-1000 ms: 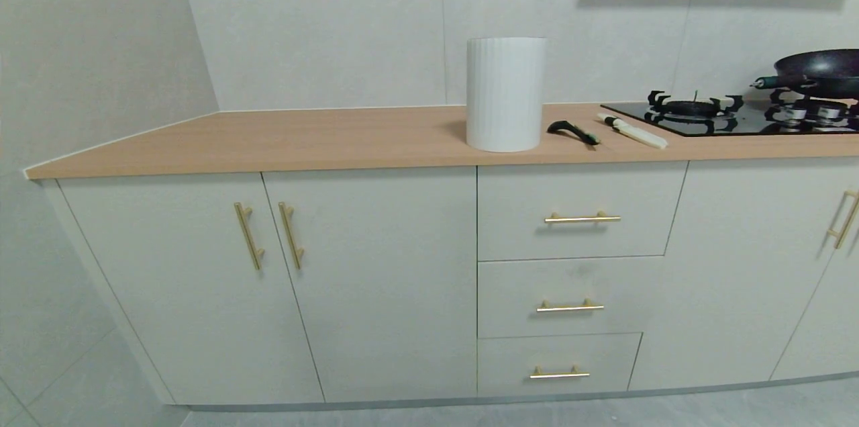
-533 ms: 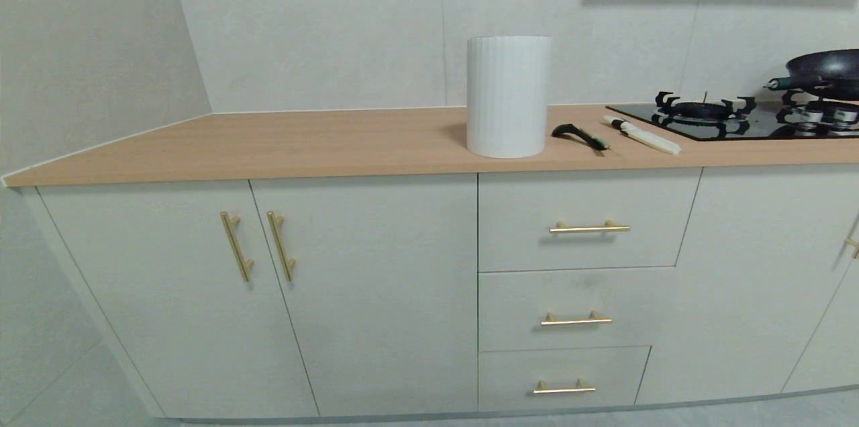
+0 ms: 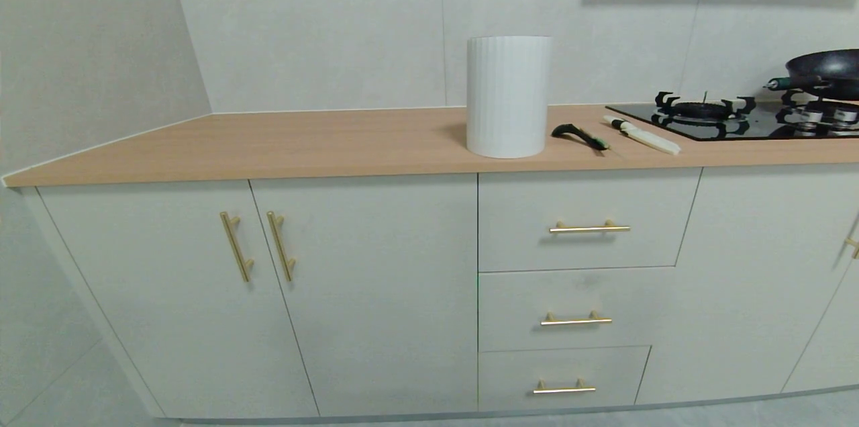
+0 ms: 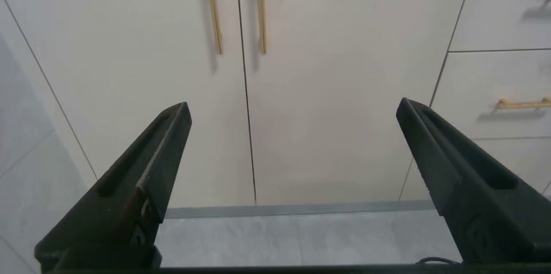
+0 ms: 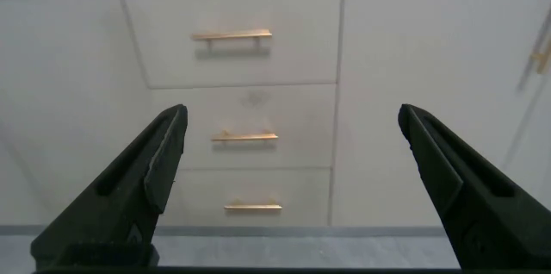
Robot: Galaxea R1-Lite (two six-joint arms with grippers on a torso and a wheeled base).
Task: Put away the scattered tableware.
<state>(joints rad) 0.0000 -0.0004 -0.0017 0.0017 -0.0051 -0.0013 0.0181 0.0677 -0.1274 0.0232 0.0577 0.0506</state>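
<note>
**Tableware on the counter, both pincers wide open and empty**

The wooden counter (image 3: 302,145) runs along a tiled wall. A tall white ribbed holder (image 3: 508,97) stands upright on it, right of the middle and close to the near edge. Just right of the holder lies a small black-and-green tool, a peeler (image 3: 578,135) by its look, apart from the holder's base. A little farther right lies a long cream utensil (image 3: 641,134) with a dark band near its far end. It is set at a slant, with its near end pointing right. The peeler and the utensil lie near each other but do not touch. Right of them a black glass hob (image 3: 711,126) is set into the counter, and a dark pan (image 3: 825,68) sits on its far-right burner.

Below the counter, two doors (image 3: 268,293) with gold handles are on the left. A stack of three drawers (image 3: 577,219) sits under the holder and the peeler. All of them are closed.

The left pincer (image 4: 293,112) is spread wide with nothing between its fingers. It is low in front of the doors (image 4: 250,93) and faces them. The right pincer (image 5: 293,115) is spread just as wide and also holds nothing. It faces the drawers (image 5: 232,59), below counter height.
</note>
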